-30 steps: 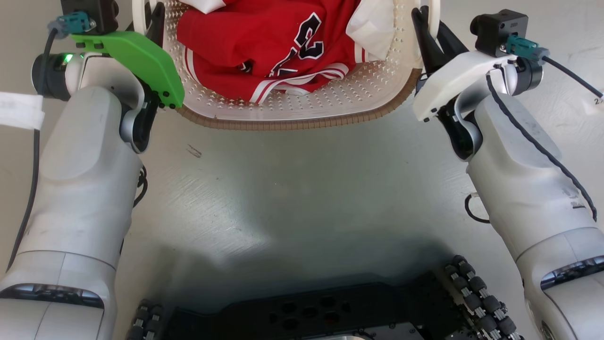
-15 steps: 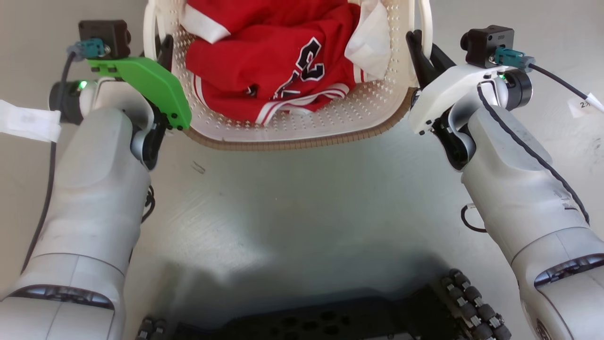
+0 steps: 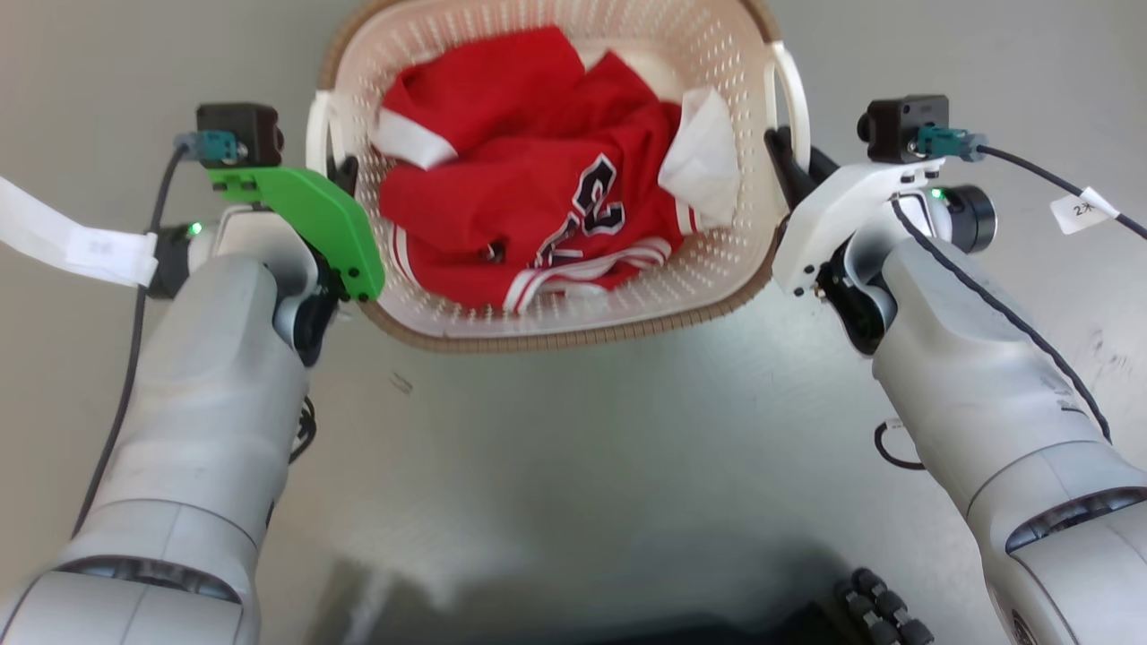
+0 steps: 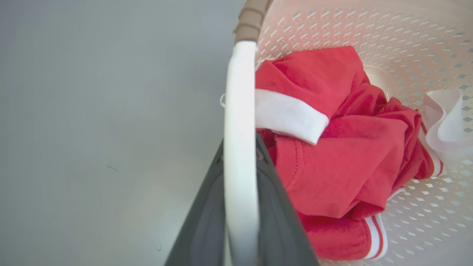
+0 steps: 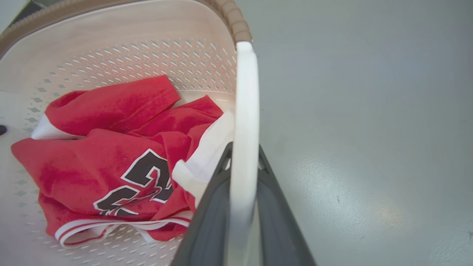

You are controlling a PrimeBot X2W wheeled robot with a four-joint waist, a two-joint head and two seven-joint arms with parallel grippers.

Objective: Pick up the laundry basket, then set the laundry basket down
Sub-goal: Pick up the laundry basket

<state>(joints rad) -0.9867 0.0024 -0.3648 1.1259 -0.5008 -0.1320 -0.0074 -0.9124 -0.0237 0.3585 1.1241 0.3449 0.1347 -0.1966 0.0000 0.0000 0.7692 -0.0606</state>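
In the head view, the small cream-white perforated plastic laundry basket (image 3: 556,339) with its brown woven-look rim sits straight ahead of the robot, over the pale grey floor (image 3: 573,466) and between the two forearms. Its far end is cut by the top edge of the view. A crumpled red jersey (image 3: 529,224) with white trim and a white cloth (image 3: 708,166) lie inside it. The left gripper (image 3: 343,168) reaches up at the basket's left-side handle (image 3: 315,143) and the right gripper (image 3: 789,152) at the right-side handle (image 3: 793,90), so the line from handle to handle runs across the robot's front and neither arm is nearer than the other. In the left wrist view, the two dark fingers (image 4: 207,229) stand on either side of the white handle bar and press against it, so the jaws are narrow and clamped on that handle, with the jersey just inside the wall. In the right wrist view, the dark fingers (image 5: 281,229) flank the other white bar in the same way, with the jaws closed tight on it and bare floor on the outer side. None of the views shows whether the basket's base touches the floor. Judging by the matched grip, the basket is carried by both handles at once. Any setting-down would call for both arms to descend evenly, since the load hangs between them.
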